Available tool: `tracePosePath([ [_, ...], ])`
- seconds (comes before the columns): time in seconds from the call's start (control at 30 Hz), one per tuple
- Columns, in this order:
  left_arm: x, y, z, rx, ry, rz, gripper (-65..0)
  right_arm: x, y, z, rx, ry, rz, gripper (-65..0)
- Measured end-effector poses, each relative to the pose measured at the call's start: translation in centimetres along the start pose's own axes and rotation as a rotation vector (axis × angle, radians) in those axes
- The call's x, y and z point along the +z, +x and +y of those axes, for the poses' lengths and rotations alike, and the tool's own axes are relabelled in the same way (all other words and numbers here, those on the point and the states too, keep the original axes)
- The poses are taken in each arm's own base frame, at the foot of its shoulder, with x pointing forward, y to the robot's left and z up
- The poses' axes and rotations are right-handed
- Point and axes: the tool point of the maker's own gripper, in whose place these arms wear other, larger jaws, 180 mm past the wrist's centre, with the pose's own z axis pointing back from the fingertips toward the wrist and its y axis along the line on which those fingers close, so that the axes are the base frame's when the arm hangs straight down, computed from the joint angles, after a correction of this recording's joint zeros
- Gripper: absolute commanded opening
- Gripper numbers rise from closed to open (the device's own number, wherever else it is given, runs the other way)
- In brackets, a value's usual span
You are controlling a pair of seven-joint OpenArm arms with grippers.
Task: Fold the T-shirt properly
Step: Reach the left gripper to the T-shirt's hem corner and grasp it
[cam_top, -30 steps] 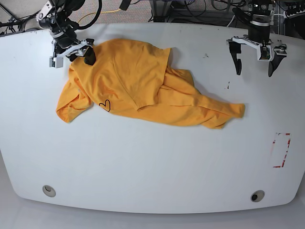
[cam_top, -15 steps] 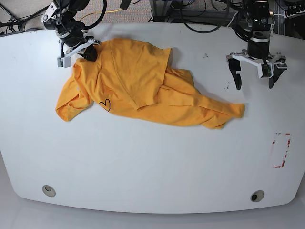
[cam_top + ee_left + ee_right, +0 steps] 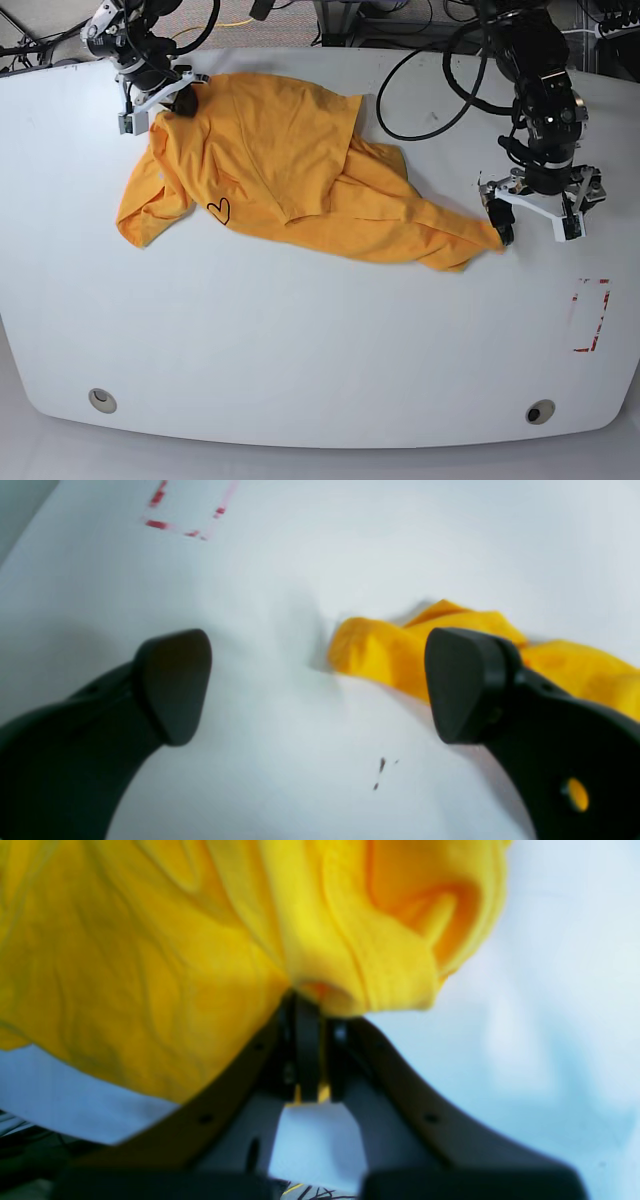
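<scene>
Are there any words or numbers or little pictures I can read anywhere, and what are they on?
No words or numbers can be read in these pictures.
Black heart outline, a drawing, not a word: on the front of the T-shirt.
Red dashed rectangle, with no writing: marked on the white table.
Any lettering on the shirt is hidden in its folds.

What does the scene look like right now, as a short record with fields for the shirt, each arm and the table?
shirt: orange-yellow T-shirt, crumpled, spread across the far half of the table, small black heart showing
right gripper: jaws shut on the T-shirt at its far corner
left gripper: jaws open, well above the table at the shirt's opposite tip, not holding it
table: white, with a red dashed rectangle near one edge
</scene>
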Motion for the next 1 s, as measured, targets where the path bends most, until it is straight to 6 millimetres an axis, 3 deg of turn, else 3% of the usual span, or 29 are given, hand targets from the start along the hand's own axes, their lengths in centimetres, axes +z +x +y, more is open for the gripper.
tracePosePath([
  [0.17,-2.9,-0.1,-0.6,0.04,-0.015,0.041,0.0,0.0,0.1,0.0,0.0,-0.004,0.001,-65.0],
  [0.53,-7.7,-3.0,-1.8,0.107,-0.041,0.184,0.0,0.1,0.0,-0.1,0.0,-0.005,0.004,-65.0],
  [0.83,-9.0,-5.2,-2.6,0.128,-0.059,0.261,0.0,0.1,-0.1,-0.1,0.0,-0.005,0.004,-65.0],
  [0.9,-9.1,-5.8,-2.6,0.126,-0.058,0.275,-3.9,0.0,0.0,-0.1,-0.001,-0.005,0.003,-65.0],
  [1.0,-9.4,-6.2,-2.7,0.128,-0.057,0.275,-21.7,0.1,0.0,-0.1,0.0,-0.005,0.003,-65.0],
])
